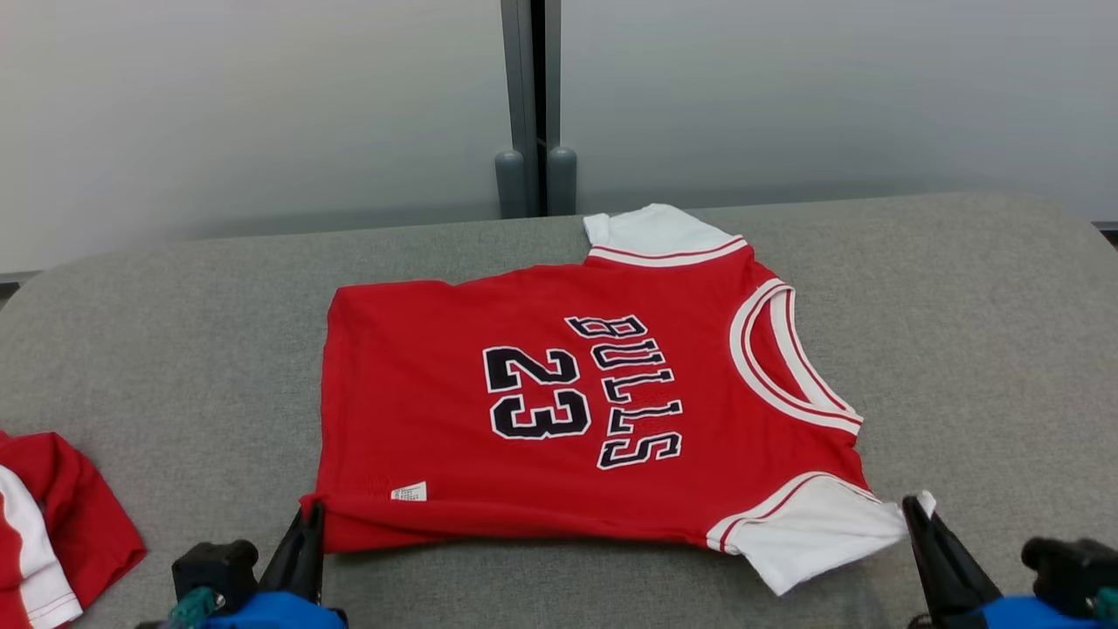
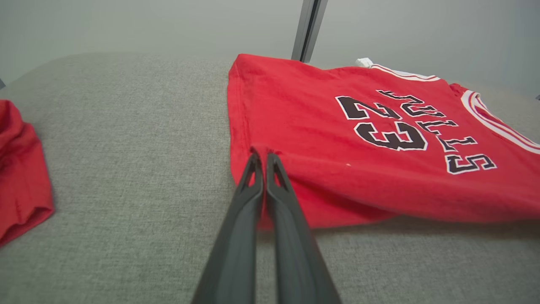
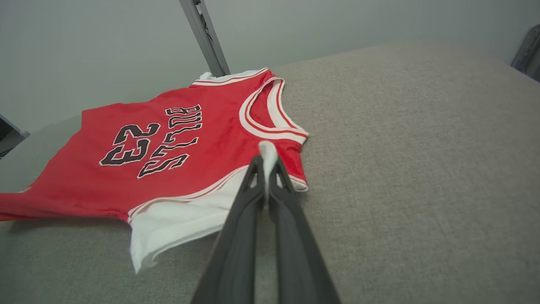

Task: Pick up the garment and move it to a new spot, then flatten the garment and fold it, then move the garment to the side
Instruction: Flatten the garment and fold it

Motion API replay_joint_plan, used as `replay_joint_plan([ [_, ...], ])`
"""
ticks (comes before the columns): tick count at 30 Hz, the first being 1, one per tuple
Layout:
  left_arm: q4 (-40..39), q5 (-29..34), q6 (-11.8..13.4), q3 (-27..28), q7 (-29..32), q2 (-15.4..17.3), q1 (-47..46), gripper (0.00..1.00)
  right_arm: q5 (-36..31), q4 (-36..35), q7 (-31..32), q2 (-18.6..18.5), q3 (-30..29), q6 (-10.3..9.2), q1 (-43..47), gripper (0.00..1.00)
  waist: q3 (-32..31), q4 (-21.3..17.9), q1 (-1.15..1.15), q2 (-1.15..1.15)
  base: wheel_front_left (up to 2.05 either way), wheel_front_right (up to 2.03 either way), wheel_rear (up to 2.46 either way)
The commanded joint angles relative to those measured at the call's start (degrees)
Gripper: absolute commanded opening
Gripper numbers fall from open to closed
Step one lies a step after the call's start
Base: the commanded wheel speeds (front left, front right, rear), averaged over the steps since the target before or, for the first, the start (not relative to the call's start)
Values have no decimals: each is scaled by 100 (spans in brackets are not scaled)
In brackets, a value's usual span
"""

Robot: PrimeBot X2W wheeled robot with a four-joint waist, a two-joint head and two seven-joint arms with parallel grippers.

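A grey fabric-covered table [image 1: 175, 349] with rounded corners carries a crumpled red-and-white cloth [image 1: 79, 515] at its near left edge, and behind it pale wall panels [image 1: 218, 105] meet at a dark grey vertical post [image 1: 520, 79].

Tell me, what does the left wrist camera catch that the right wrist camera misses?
Left wrist view: the left gripper shut on the red hem corner of the jersey, plus a second red garment off to the side. Right wrist view: the right gripper shut on the white sleeve. Both: the red number 23 jersey spread on the grey table.
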Motion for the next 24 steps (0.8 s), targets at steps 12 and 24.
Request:
replay_joint_plan([
  [12, 164, -179, -231, -120, 770, 205, -1160, 0, 237, 1975, -160, -927, 480, -2, -2685, 0, 791, 255, 0, 1, 0, 0, 0],
  [24, 706, -187, -474, -523, 465, 148, -1990, 0, 385, 4254, -781, -1406, 1393, -1, -4633, 18, 1336, 579, 0, 1, 0, 0, 0],
])
